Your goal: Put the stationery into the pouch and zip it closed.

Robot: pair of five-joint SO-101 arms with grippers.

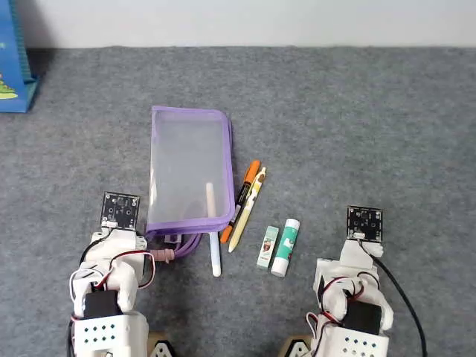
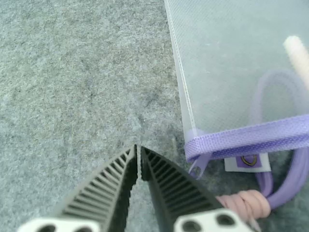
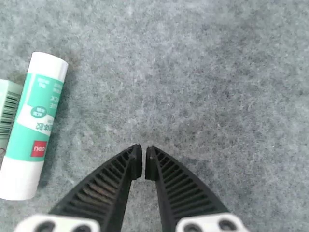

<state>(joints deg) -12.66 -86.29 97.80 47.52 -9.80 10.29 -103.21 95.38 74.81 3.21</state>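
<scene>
A clear pouch with purple trim lies on the grey carpet, its zipper end toward the arms, with a purple cord and pink knot beside it. A white pen pokes half out of its mouth. To its right lie an orange marker, a yellow pen, a small green-white eraser box and a glue stick. My left gripper is shut, just left of the pouch's zipper corner. My right gripper is shut over bare carpet, right of the glue stick.
A blue box stands at the far left edge of the table by the white wall. Open carpet stretches to the right of the stationery and beyond the pouch.
</scene>
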